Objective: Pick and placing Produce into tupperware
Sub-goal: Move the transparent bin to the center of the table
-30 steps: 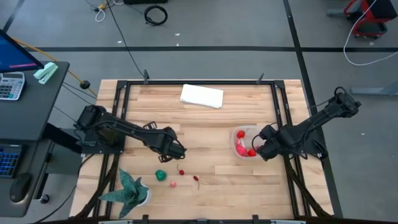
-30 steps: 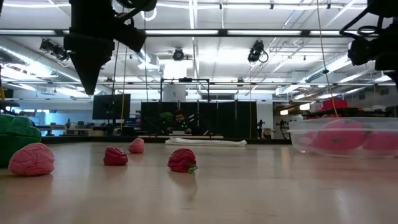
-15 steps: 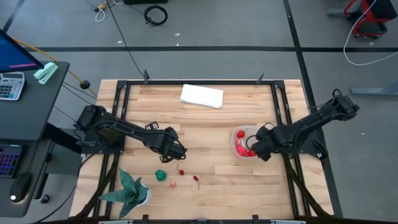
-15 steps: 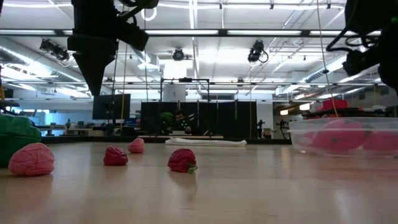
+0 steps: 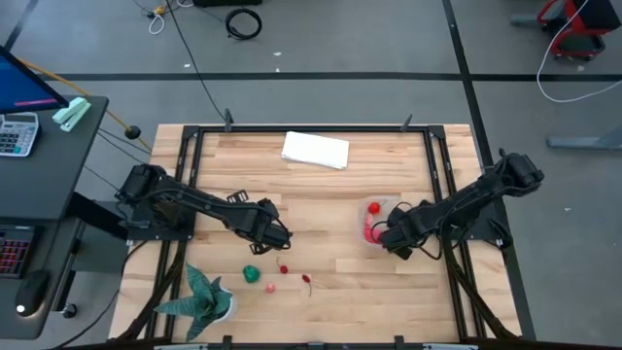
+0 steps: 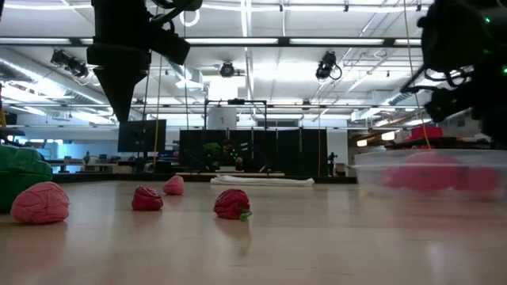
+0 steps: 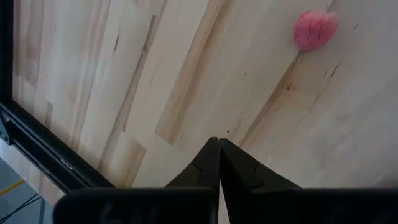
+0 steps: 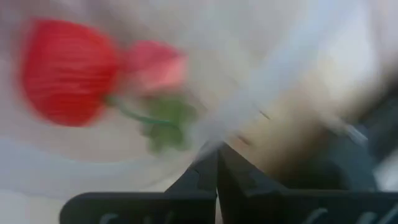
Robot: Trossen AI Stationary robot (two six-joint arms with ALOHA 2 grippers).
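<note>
The clear tupperware (image 5: 375, 221) stands right of centre on the table and holds red and pink produce (image 8: 68, 71); it also shows in the low view (image 6: 428, 170). My right gripper (image 5: 386, 237) is at its near side, shut. Loose produce lies on the wood at the near left: a green piece (image 5: 251, 274), a pink bit (image 5: 270, 288) and two red bits (image 5: 284, 268), (image 5: 307, 281). My left gripper (image 5: 282, 236) hangs shut above them, clear of the table (image 6: 119, 87), with a pink bit (image 7: 315, 29) ahead of its fingertips (image 7: 219, 146). My right gripper is shut at the tupperware's near wall, where the clear rim (image 8: 249, 106) runs in between the fingertips. It comes slanting down from the table's right. The tupperware stays on the table. Whether the wall is truly pinched is blurred in the wrist view.
A white folded cloth (image 5: 315, 150) lies near the far edge. A spiky teal plant (image 5: 204, 297) stands at the near left corner. Black rails (image 5: 442, 185) frame the table. Bare wood spans the middle between the two grippers.
My right gripper has moved toward the table's left along the tupperware's near side. The tupperware has slid a little leftward across the table with it and is blurred now. My left arm has kept nearly still.
</note>
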